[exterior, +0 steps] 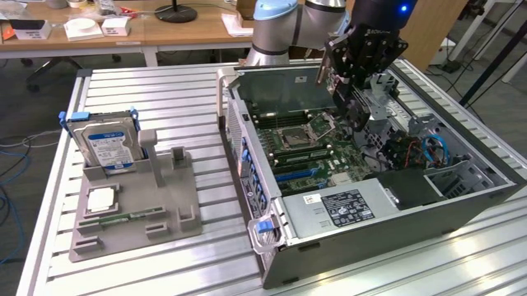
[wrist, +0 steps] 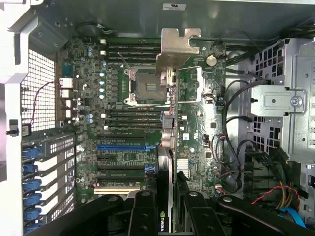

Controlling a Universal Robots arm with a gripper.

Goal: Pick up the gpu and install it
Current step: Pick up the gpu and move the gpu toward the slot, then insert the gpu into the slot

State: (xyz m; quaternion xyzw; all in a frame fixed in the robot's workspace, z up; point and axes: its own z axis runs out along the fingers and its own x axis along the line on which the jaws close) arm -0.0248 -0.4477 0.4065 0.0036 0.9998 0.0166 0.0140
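The tool [exterior: 352,86] pinches the gpu [exterior: 359,114], holding it on edge over the motherboard [exterior: 313,157] inside the open computer case [exterior: 395,216]. In the exterior view the card hangs at 2 o'clock of the CPU socket [exterior: 295,137]. The hard drive [exterior: 105,143] stands at 9 o'clock of the case.

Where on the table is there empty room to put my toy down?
Bare table runs between the gray holder and the computer case, and behind the hard drive up to the far edge. Inside the case it is crowded, and the gripper holds the gpu over it.
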